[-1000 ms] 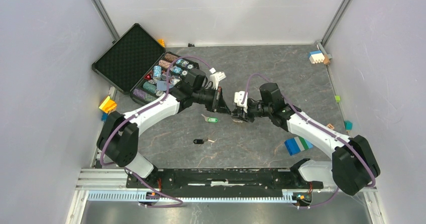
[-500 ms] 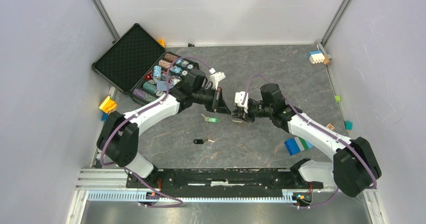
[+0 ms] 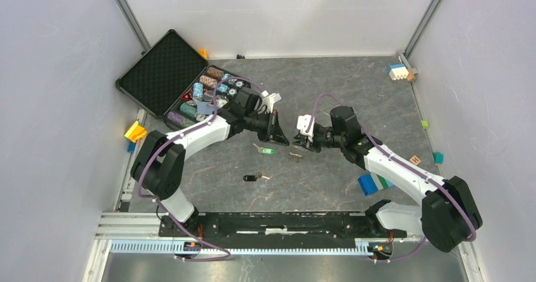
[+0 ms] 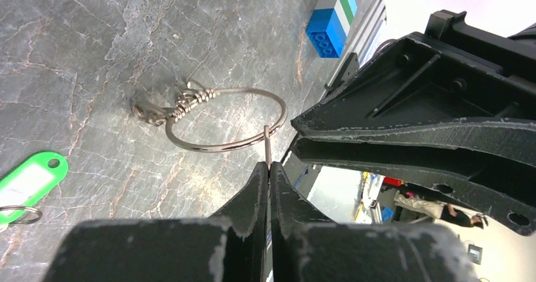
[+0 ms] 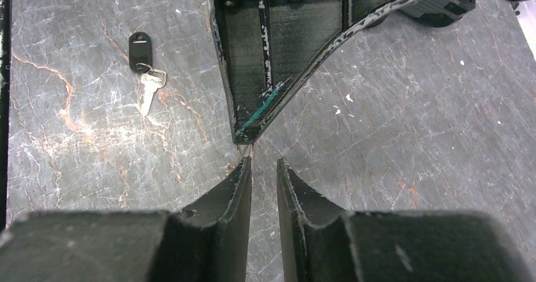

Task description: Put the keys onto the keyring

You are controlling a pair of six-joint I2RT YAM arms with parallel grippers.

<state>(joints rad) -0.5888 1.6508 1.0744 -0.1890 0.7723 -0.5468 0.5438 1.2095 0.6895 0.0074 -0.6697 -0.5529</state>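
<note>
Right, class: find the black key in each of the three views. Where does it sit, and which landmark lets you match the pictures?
Top external: the black key lies on the table left of centre, nearer the grippers than the arm bases.
Left wrist: not in it.
Right wrist: upper left, to the left of the left gripper.
Landmark: the left gripper, shut on the keyring, shows in all three views.
</note>
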